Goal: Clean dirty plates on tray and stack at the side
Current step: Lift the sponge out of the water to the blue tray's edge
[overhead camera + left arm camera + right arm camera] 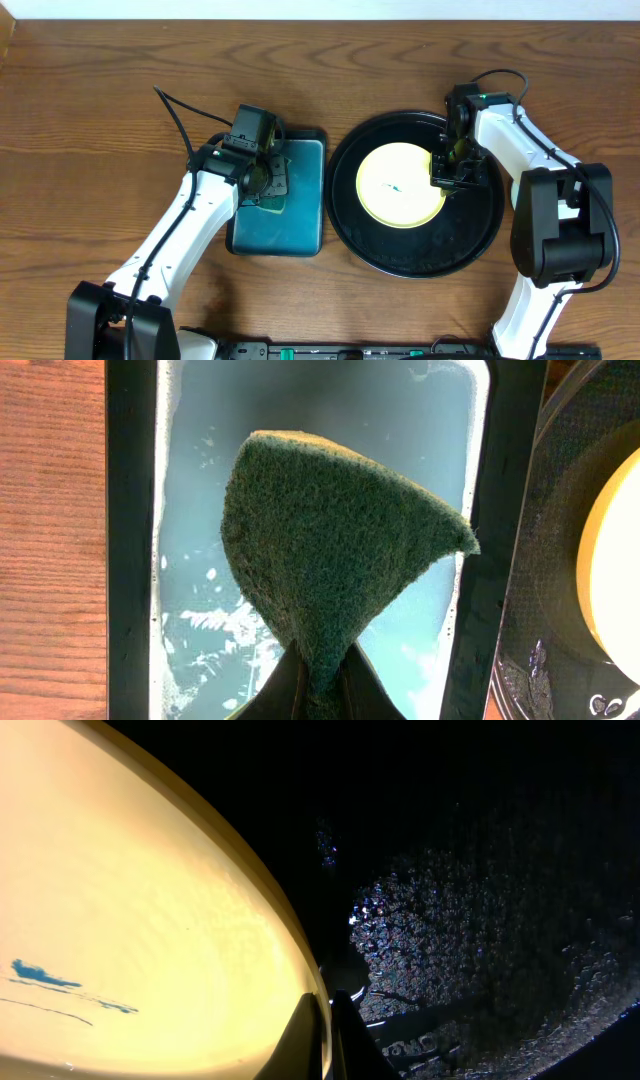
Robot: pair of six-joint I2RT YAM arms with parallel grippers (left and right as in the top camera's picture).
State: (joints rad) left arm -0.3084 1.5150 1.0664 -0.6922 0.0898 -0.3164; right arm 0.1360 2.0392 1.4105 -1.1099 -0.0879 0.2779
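A pale yellow plate (399,185) with a small blue-green smear at its centre lies on the round black tray (480,240). My right gripper (447,172) is shut on the plate's right rim; the right wrist view shows the fingers (328,1040) pinching the yellow plate's (120,910) edge over the tray (480,920). My left gripper (262,180) is shut on a green scouring sponge (330,550) and holds it over the teal rectangular tray (300,215). A mint-white plate is partly in view beneath my right arm.
The teal tray (200,480) has white soapy residue on its floor. The black tray's edge and the yellow plate (610,550) show at the right of the left wrist view. Brown wooden table (100,120) lies all around.
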